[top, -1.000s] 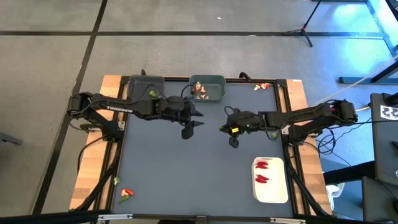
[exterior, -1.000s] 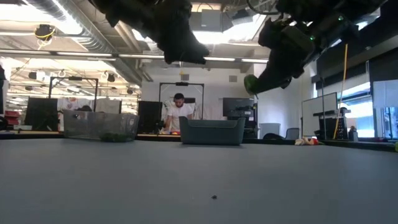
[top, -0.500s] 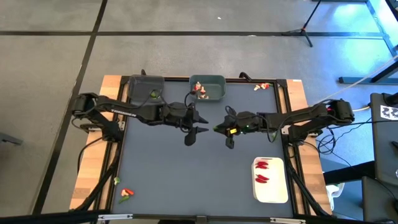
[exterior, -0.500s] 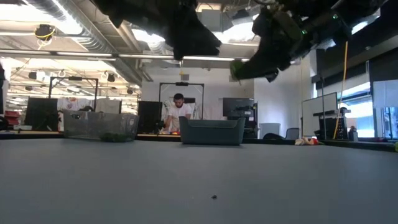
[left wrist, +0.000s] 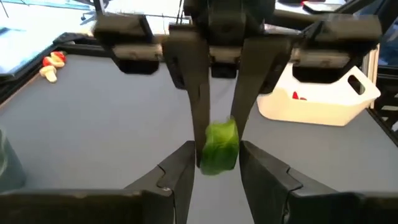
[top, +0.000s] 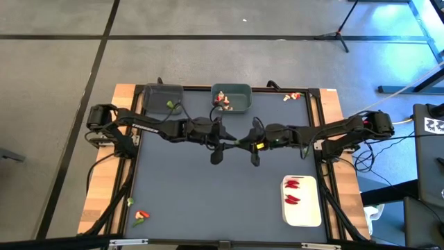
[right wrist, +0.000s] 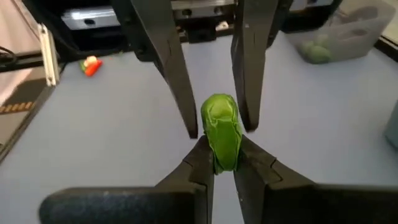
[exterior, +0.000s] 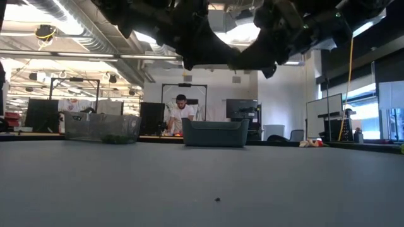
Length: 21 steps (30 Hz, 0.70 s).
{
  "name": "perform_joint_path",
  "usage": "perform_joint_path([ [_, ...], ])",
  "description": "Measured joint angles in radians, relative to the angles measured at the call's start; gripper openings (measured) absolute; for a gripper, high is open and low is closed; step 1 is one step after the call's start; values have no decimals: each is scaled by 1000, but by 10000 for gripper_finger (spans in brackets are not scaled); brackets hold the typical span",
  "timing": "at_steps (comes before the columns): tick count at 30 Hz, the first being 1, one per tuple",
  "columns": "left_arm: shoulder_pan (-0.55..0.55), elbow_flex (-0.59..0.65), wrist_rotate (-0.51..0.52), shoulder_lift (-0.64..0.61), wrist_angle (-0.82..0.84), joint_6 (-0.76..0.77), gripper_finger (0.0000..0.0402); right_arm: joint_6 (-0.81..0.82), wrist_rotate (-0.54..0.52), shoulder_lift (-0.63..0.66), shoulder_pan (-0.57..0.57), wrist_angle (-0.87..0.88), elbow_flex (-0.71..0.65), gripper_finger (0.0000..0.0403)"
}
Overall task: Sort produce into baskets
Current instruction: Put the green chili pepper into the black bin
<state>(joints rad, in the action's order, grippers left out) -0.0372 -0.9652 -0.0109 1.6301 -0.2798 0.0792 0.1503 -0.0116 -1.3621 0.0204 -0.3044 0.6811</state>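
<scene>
A small green toy piece hangs in mid-air above the table's middle, and also shows in the left wrist view. My right gripper is shut on it. My left gripper faces it tip to tip and is open. Its two fingers stand on either side of the piece's free end; I see no touch. The dark grey bin and the grey-teal bin stand at the far edge. The white tray with red chilis lies near right. My right gripper pinches the green piece by its end nearer the gripper, between its two fingertips. The fingers come nearly level from the table's right. The piece is lifted clear of the table and sticks out past the fingertips toward my left gripper.
Loose pieces lie at the far right edge and at the near left corner. The teal bin holds a tan-and-red piece, the dark bin green ones. In the low view, a person shows in the room behind the table.
My right gripper has gone toward the table's left, rising and tipping a little nearer to level, carrying the green piece. My left gripper has gone toward the table's right to meet it. The piece now sits between my left gripper's fingers.
</scene>
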Motion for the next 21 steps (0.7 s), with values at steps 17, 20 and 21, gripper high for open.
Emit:
perform_joint_path([
  [17,-4,-2,-8,1,-34,-30,22,30,5,-33,0,-97,0,49],
  [20,-5,-3,-7,1,-30,-35,16,33,5,-33,0,-97,0,74],
  [21,-5,-3,-7,1,-26,-39,17,33,5,-33,0,-98,0,85],
])
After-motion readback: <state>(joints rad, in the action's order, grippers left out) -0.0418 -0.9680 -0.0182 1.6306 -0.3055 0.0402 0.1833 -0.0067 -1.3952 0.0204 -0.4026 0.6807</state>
